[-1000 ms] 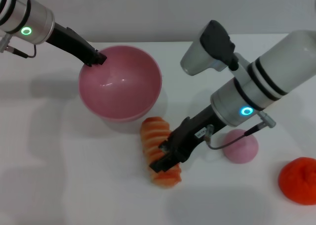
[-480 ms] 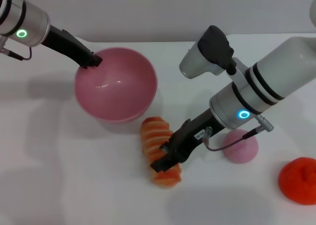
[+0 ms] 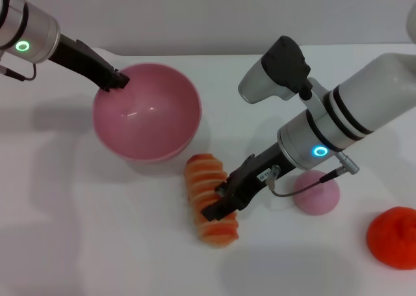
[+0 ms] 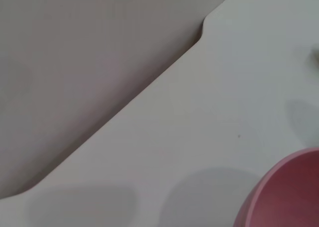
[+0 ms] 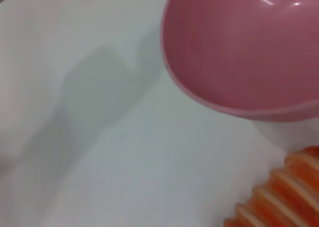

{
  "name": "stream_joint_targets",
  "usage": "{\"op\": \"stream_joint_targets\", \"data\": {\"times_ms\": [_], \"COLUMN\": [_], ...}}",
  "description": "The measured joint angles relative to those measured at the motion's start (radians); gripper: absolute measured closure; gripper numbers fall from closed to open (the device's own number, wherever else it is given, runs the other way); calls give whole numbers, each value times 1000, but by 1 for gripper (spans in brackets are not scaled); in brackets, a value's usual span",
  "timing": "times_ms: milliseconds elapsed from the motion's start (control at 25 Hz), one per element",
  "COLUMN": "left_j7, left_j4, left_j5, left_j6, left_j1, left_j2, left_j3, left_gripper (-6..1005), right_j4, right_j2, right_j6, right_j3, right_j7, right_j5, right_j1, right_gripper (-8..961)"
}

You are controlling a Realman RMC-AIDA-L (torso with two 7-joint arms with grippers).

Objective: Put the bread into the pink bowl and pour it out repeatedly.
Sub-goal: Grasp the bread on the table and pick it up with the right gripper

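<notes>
The pink bowl (image 3: 146, 114) is held up over the table's left middle, empty. My left gripper (image 3: 114, 81) is shut on its far left rim. The bowl also shows in the left wrist view (image 4: 291, 197) and in the right wrist view (image 5: 239, 47). The bread (image 3: 207, 179), orange-and-cream striped, lies on the table just in front and to the right of the bowl. Its ridged end shows in the right wrist view (image 5: 279, 197). My right gripper (image 3: 218, 205) is above the bread's middle, fingers open.
A small pink ball (image 3: 318, 193) lies right of the bread, under my right forearm. An orange-red lump (image 3: 392, 236) lies at the front right. The white table (image 3: 97, 231) ends at a back edge behind the bowl.
My left gripper has drawn the pink bowl a little to the left. My right gripper has come down a little over the bread, which has not moved.
</notes>
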Motion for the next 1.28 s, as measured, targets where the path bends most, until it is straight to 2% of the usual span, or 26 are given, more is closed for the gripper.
{"op": "stream_joint_targets", "data": {"times_ms": [560, 1280], "left_j7": [30, 41], "left_j4": [1, 22], "left_j5": [2, 0], "left_j6": [-6, 7], "left_j1": [16, 31], "left_j2": [-15, -32], "left_j3": [0, 1], "left_gripper": [915, 913], "right_j4": [96, 129], "right_j2": [6, 9], "right_j6": [67, 109], "right_j3": [-2, -16], "right_j7": [16, 27], "right_j5": [25, 33], "right_j1": [7, 1], "right_gripper": [332, 349]}}
